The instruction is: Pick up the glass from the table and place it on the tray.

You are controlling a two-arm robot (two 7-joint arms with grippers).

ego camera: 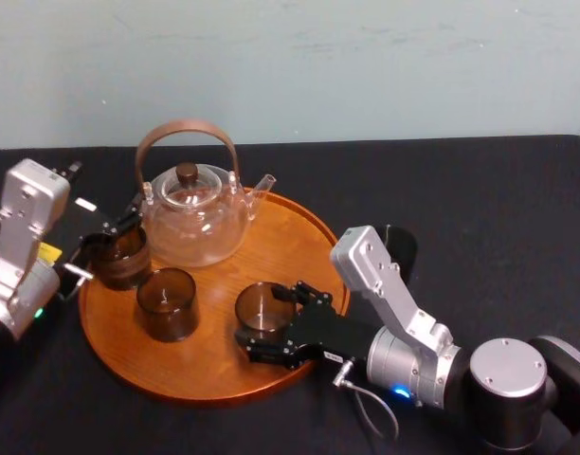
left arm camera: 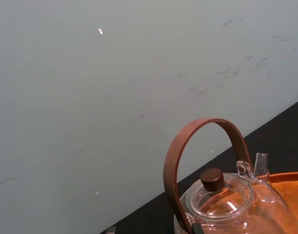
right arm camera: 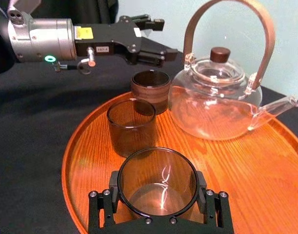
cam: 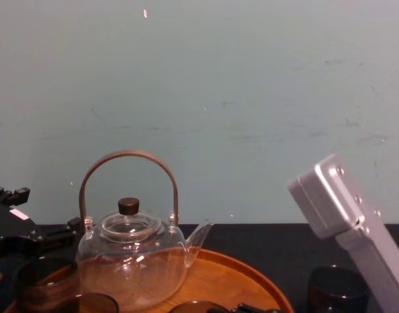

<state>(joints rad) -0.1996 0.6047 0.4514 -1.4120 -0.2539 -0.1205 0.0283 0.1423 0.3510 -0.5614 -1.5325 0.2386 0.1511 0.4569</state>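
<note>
Black table (ego camera: 480, 209), pale teal wall (ego camera: 366, 66) behind. The round wooden tray (ego camera: 290, 242) sits mid-frame in the head view. The right gripper (right arm camera: 158, 191) comes in from the lower right and is open around the glass (ego camera: 260, 305), one finger on each side. The glass is right of the tray's middle, well inside the rim. Whether its base is down on the wood or a touch above can't be told, since the claw body hides it. Whether the claw is about to grasp or has just let go can't be told.

The left gripper (ego camera: 108, 245) is at the tray's left edge by a second glass (ego camera: 121, 263); it is open. A third glass (ego camera: 167, 303) stands free between the two, and the teapot (ego camera: 195, 223) is at the tray's upper left. A fourth glass (cam: 338, 290) stands off the tray on the table, just beside the right arm (ego camera: 394, 303).

Risks:
- Skewed back-out — a finger drags the glass onto the rim or off it.
- Right arm swings on retreat and clips the fourth glass.
- Left gripper is near the teapot handle — a careless lift there nudges the pot.
</note>
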